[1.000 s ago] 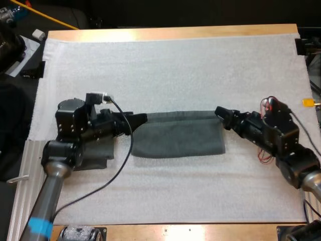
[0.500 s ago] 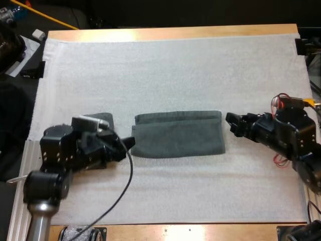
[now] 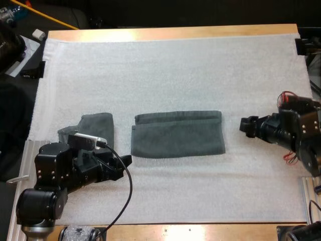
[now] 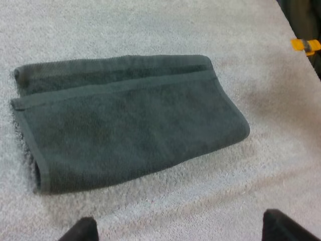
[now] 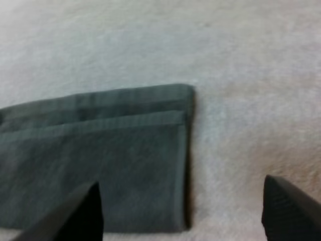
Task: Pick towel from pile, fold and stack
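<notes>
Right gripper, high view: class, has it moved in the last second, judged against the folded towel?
Yes. The black two-fingered right gripper has drawn back rightward, off the folded dark grey-green towel; bare white mat separates them.

Left tool (image 3: 124,163) and right tool (image 3: 244,126) drew back from the towel (image 3: 177,133).
</notes>
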